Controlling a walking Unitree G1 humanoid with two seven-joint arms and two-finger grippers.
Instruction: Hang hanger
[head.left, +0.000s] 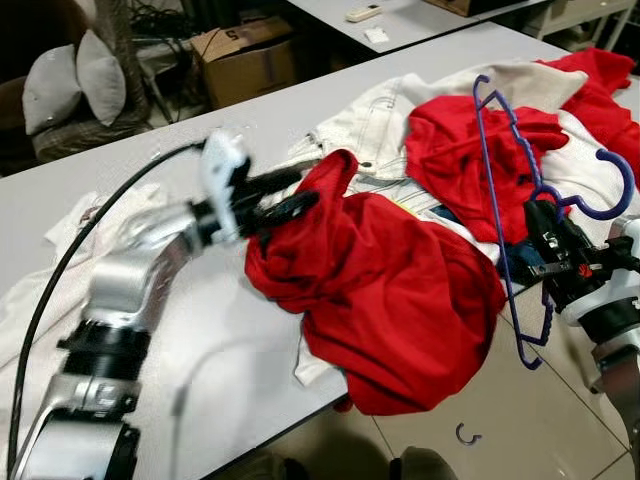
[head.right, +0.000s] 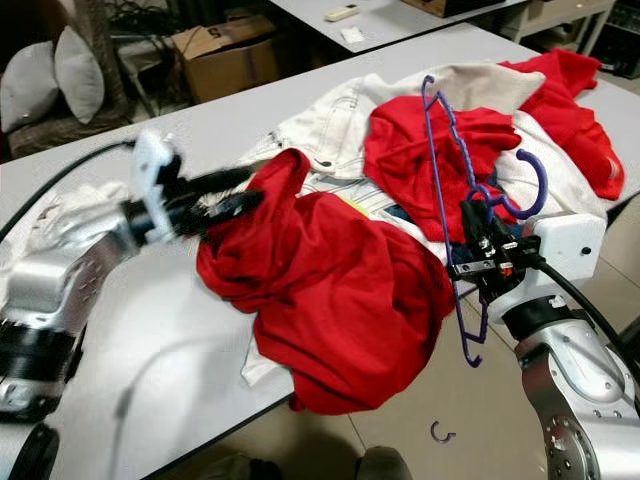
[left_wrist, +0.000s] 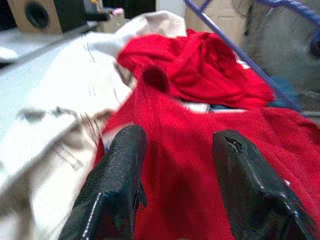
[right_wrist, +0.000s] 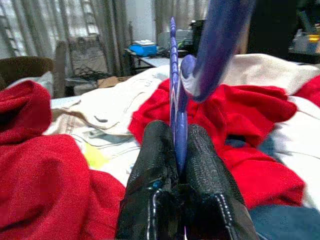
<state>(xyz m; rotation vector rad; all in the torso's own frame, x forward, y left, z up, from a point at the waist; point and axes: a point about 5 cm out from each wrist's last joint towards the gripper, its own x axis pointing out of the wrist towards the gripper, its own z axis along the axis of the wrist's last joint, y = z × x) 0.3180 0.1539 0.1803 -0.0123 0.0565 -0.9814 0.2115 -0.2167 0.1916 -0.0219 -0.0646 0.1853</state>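
Hanger: purple hanger (head.left: 515, 215), held up over the heap of clothes at the right side of the worktop (head.left: 220, 330), hook toward the robot's right, long thin frame tilted and running down past the worktop's near edge.
Grip: right end effector (right_wrist: 178, 150) clenched on the hanger's neck just under the hook; both black fingers pressed flat against the purple bar in the right wrist view.
Step in hand: likely the pairing of hanger and garment, hanger already lifted, garment not yet on it; no rail or hook to hang from visible.
Garment: red garment (head.left: 390, 290) crumpled at the near edge of the pile, partly draped over the worktop's edge, lying on a cream garment (head.left: 400, 110).
Left side: left end effector (left_wrist: 172, 165) released, fingers spread, tips at or just over the red cloth's left fold; contact not clear.
Arm pose: left arm stretched forward and across toward the pile, forearm low over the worktop; right arm bent close in, wrist turned upward.
Next move: probably a pinch on a collar or shoulder fold, then a lift to open the cloth for the hanger's end.
Risk: bunched fabric, more than one layer easily caught.
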